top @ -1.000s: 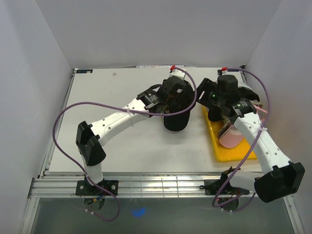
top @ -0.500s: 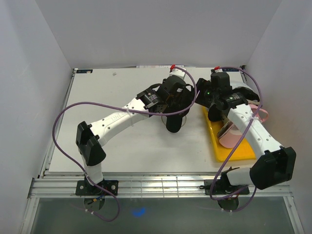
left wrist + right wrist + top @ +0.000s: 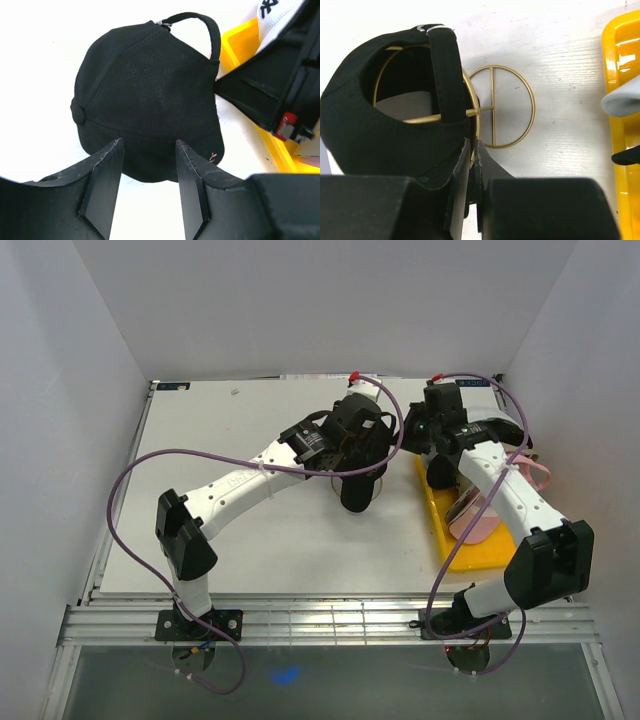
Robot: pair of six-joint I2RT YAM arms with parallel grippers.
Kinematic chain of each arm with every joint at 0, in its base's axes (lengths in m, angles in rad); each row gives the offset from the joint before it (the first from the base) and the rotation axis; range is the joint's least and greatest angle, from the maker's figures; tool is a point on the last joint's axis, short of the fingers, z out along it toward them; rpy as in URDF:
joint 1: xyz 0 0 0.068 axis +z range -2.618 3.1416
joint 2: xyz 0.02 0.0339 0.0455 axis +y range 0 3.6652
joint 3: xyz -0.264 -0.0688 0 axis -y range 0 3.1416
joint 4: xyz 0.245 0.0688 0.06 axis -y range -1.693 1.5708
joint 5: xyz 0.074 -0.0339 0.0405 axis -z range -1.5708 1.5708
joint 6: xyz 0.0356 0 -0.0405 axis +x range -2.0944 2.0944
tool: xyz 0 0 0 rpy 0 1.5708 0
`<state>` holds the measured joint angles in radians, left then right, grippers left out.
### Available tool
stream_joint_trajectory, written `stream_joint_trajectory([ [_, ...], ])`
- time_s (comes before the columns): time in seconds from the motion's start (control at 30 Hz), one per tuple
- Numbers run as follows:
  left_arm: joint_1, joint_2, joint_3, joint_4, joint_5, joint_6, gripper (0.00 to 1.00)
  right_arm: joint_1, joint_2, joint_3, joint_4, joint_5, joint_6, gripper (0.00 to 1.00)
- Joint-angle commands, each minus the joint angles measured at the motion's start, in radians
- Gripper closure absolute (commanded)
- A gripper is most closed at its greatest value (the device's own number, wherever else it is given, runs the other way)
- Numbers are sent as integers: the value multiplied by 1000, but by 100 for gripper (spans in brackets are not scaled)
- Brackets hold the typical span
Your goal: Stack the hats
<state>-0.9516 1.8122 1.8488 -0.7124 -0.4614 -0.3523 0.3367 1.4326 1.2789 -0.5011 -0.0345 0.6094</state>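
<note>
Only the right wrist view shows the gold wire stand (image 3: 492,100) looped inside the black cap (image 3: 370,135), on the white table (image 3: 560,45) near the glossy yellow tray (image 3: 620,60); the right claw (image 3: 471,145) is clamped on the cap's woven rear rim; the left claw (image 3: 148,145) is held apart above the domed crown.

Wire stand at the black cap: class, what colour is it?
The wire stand is gold. The right wrist view shows it best.

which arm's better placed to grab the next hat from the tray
Right, probably. The right tool is beside the yellow tray holding the pink cap, though it looks pinched on the rim of the black cap. The left tool hangs open over that cap.
</note>
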Motion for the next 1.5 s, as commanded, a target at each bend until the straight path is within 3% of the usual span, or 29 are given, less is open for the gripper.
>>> stream_joint_trajectory([
  [0.0, -3, -60, 32, -24, -19, 1, 44, -2, 32, 68, -22, 30, -37, 87],
  [0.13, -4, -79, 21, -27, -22, 6, 43, -2, 5, 42, 5, 31, -34, 67],
  [0.23, -3, -76, 21, -35, -28, 10, 43, -2, -20, 42, -14, 31, -34, 58],
  [0.57, -3, -111, 10, -42, -48, -5, 43, -11, -153, 30, -42, 73, -33, 45],
  [0.77, -3, -158, -10, -64, -42, -28, 43, -13, -46, 117, -39, 45, -22, 37],
  [1.0, -3, -237, -60, -85, -51, -45, 43, -18, 101, 218, -45, 48, -22, 36],
  [1.33, -3, -284, -105, -96, -48, -57, 43, -34, 175, 277, -71, 71, -56, 62],
  [1.47, -3, -281, -109, -98, -40, -62, 43, -38, 206, 303, -80, 67, -71, 66],
])
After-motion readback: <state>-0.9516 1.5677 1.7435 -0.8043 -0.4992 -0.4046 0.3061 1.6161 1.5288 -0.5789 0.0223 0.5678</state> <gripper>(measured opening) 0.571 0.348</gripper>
